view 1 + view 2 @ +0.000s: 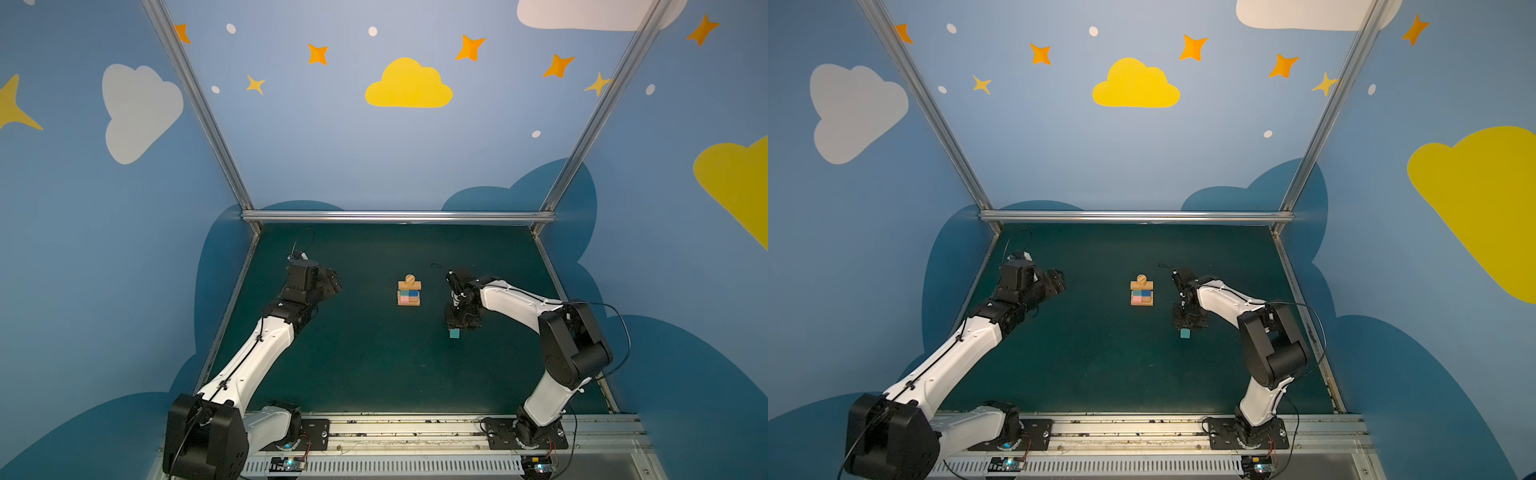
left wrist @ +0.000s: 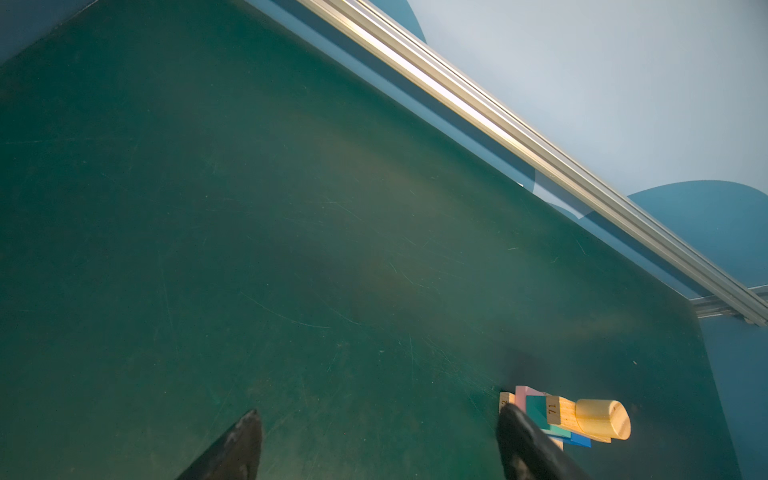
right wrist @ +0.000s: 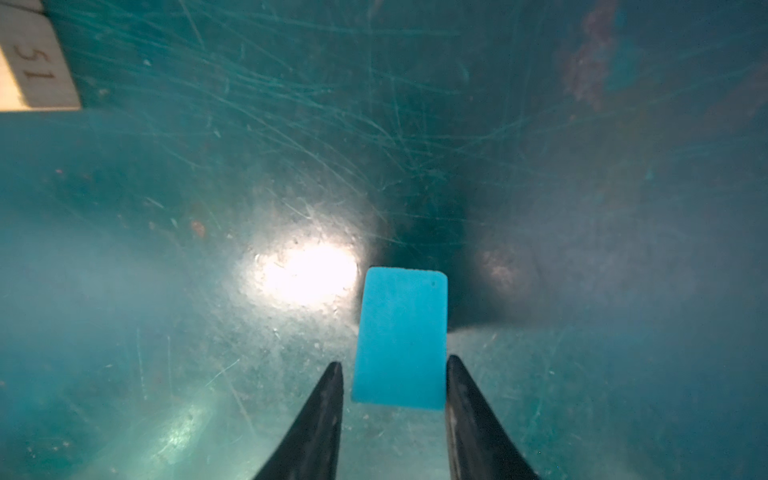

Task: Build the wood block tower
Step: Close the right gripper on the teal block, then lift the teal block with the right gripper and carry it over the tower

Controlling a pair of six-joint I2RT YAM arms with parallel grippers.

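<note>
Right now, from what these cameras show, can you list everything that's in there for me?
Block tower: one, tan bars with pink, blue and teal pieces between them and a tan cylinder on top, middle of the table.
Loose block: one, teal, on the table to the right of the tower.
Table: one, dark green, scratched.
Frame rails: several, silver, along the table's far edge and up the corners.
Walls: three, blue, painted with clouds and stars.
Arms: two, white and black, left arm and right arm, mounted at the near edge.
Left hand: one, black, open and empty, left of the tower.
Right hand: one, black, fingers either side of the loose block, with a slight gap at one finger.
</note>
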